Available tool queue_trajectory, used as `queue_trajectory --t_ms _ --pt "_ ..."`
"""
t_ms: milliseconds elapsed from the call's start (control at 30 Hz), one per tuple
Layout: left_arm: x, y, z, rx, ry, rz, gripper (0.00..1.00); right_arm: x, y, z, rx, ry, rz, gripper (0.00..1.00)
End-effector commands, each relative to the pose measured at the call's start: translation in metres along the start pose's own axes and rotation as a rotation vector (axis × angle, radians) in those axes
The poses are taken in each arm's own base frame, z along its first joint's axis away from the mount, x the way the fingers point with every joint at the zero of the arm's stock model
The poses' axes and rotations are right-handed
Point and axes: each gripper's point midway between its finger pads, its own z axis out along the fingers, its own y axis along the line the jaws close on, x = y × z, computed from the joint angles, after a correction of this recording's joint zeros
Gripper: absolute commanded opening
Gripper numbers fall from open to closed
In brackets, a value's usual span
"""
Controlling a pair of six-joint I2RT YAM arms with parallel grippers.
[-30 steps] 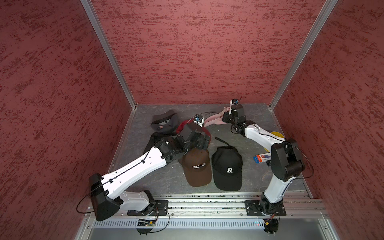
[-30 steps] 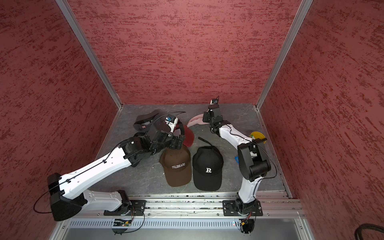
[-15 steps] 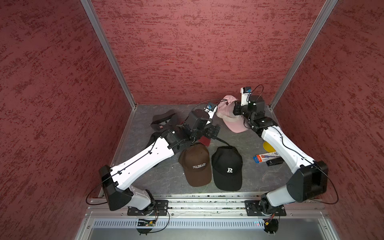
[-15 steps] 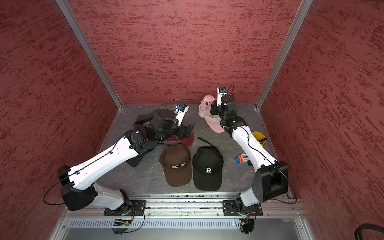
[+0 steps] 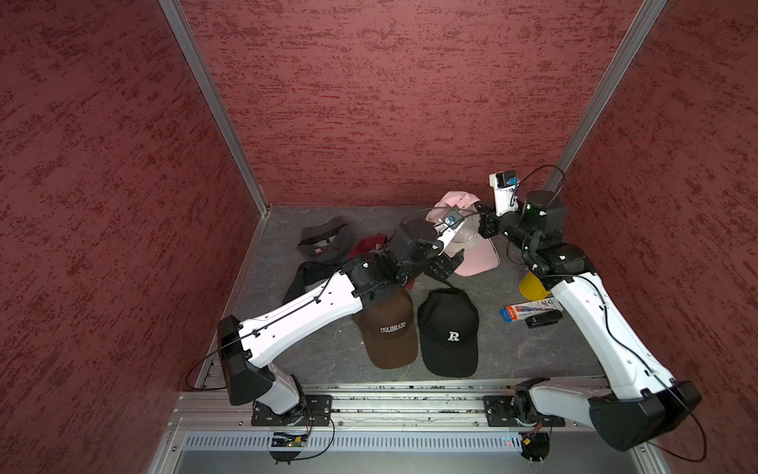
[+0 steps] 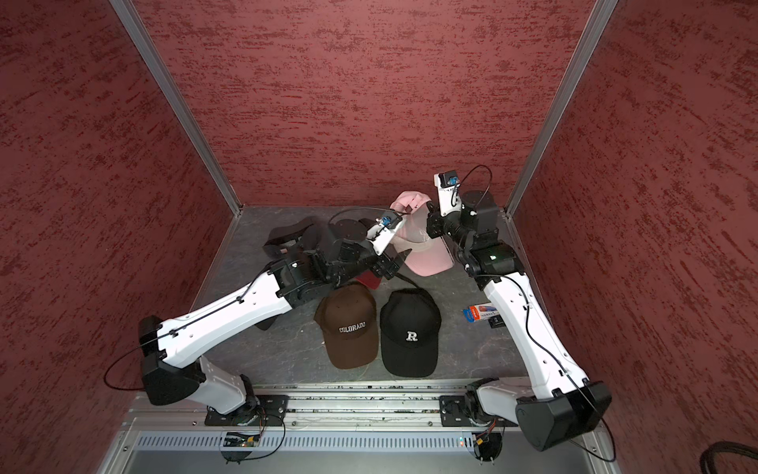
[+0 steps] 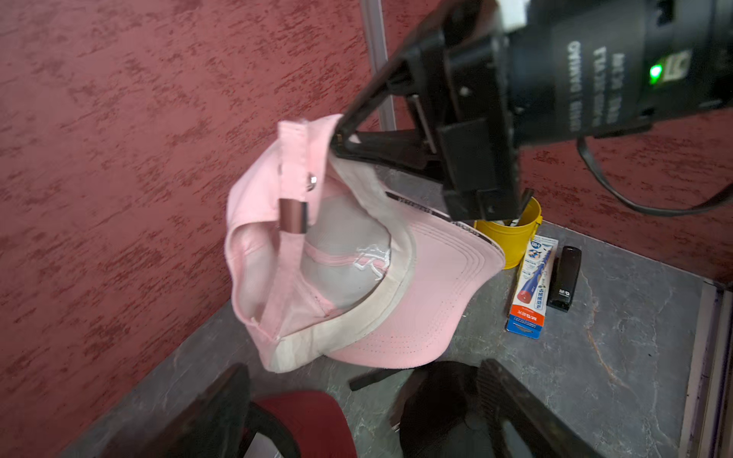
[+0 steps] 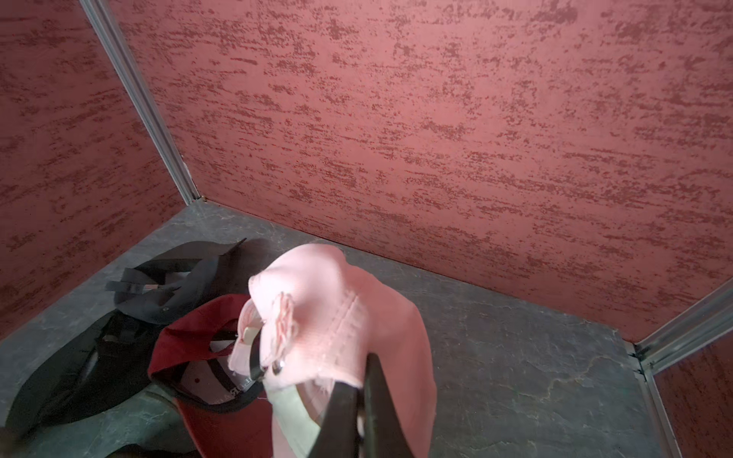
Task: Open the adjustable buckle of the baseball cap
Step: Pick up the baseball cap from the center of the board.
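The right gripper [image 7: 337, 143] pinches the pink cap [image 7: 416, 301] aloft. The left gripper [image 5: 449, 262] gapes empty nearby. The buckle [image 7: 292, 216] looks unopened.

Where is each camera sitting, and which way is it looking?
Top views: high in front, looking down on the table, left arm and right arm.
Left wrist: on the left arm, facing the pink cap hanging from the right gripper; open left gripper shows.
Right wrist: on the right arm, facing the back wall past its shut fingers.
Shared: both wrist views show the pink cap and red cap.
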Motion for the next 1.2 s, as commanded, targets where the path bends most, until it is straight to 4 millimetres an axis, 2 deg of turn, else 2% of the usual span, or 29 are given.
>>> queue_trajectory --t_ms 0,133,367,533,667,767,967,1167 --pt "-0.026 -0.002 0.005 -0.043 -0.08 0.093 0.88 -0.017 0.011 -0.026 -0.046 -0.045 -0.023 0.0" --pt "-0.031 0.0 0.015 -0.089 -0.096 0.101 0.85 -0.017 0.014 -0.04 -0.055 -0.039 -0.026 0.0" --pt "-0.041 0.017 0.022 -0.219 -0.164 0.093 0.84 -0.016 0.019 -0.061 -0.068 -0.038 -0.022 0.0" --pt "-0.038 0.014 0.034 -0.231 -0.171 0.11 0.84 -0.018 0.027 -0.071 -0.107 -0.053 -0.009 0.0" --pt "-0.035 0.01 0.042 -0.229 -0.172 0.126 0.79 -0.016 0.031 -0.076 -0.127 -0.054 0.004 0.0" --pt "-0.034 0.006 0.044 -0.212 -0.175 0.14 0.68 -0.015 0.033 -0.079 -0.136 -0.054 0.01 0.0" --pt "-0.036 -0.004 0.041 -0.177 -0.182 0.166 0.37 -0.008 0.034 -0.082 -0.137 -0.042 0.012 0.0" --pt "-0.037 -0.012 0.037 -0.158 -0.177 0.178 0.1 0.001 0.033 -0.084 -0.129 -0.044 0.005 0.0"
